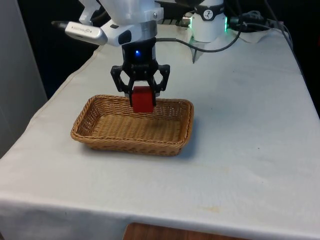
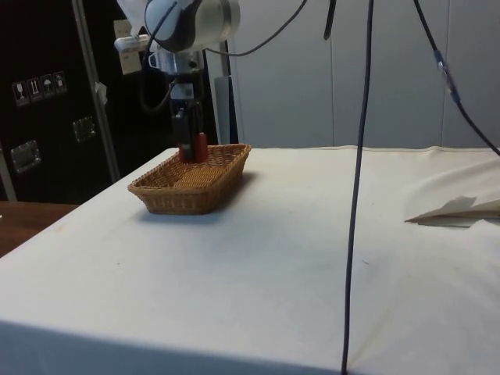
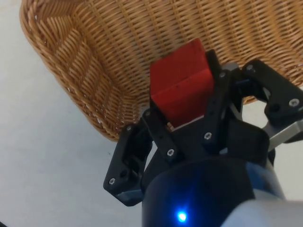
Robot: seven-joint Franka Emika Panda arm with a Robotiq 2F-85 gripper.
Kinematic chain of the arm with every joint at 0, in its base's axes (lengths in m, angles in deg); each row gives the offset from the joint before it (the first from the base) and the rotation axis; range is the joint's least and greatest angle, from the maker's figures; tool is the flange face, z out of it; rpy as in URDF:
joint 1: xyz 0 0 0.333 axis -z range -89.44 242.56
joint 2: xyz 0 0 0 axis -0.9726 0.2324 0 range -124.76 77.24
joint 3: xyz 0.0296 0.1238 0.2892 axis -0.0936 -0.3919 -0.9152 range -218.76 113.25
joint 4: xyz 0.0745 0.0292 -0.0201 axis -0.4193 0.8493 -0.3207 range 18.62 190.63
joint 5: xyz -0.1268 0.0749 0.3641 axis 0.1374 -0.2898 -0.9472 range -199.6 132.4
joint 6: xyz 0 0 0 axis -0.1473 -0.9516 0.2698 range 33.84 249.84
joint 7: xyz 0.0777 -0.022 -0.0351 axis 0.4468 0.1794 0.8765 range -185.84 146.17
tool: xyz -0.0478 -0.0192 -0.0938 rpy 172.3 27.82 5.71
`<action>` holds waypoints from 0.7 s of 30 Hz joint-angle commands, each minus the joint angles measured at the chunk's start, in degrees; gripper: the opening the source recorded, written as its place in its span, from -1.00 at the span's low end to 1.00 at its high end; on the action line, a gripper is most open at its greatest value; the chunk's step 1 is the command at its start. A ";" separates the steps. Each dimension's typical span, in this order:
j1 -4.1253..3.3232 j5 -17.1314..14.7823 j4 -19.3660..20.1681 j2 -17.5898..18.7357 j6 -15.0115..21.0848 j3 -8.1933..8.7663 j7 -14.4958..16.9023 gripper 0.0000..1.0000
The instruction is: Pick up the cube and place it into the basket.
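Cube: the red cube sits clamped between my 2 fingers, hanging from my gripper over the far edge of the basket, not yet resting on the weave.
Gripper: closed on the cube, fingers pressing 2 opposite faces; in the wrist view the gripper covers roughly the lower half of the cube, the rest poking out past my fingertips.
Basket: a shallow wicker tray directly below me; in the side view the cube hangs just above the basket's rim, inside its outline.
Handling: I judge the cube rigid and light, probably wood or plastic, with flat painted faces that could slide a little under a weak pinch. Nothing about it looks fragile.
Where to hold: flat opposite faces, near the middle, as I have it now; edges or corners would let it twist.
Next call: lower slightly, then open so it drops a short way onto the woven floor.
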 commanded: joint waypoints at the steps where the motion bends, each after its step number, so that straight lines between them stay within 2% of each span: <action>1: 0.23 -0.34 -0.11 0.17 0.06 -0.23 0.34 -0.98; 6: 0.23 -0.40 -0.06 0.57 0.34 -0.23 0.29 -0.98; 7: 0.00 -0.06 0.00 0.34 0.06 0.00 0.00 -0.98; 8: 0.23 -0.46 -0.06 0.74 0.40 -0.23 0.29 -0.98; 16: 0.34 -0.97 -0.34 1.83 0.63 -0.34 0.46 -0.98; 17: 0.00 -0.52 0.00 1.49 0.40 0.00 0.06 -0.98; 18: 0.40 -1.03 -0.46 2.18 0.74 -0.34 0.46 -0.98; 21: 0.40 -1.09 -0.63 2.64 0.92 -0.34 0.46 -0.98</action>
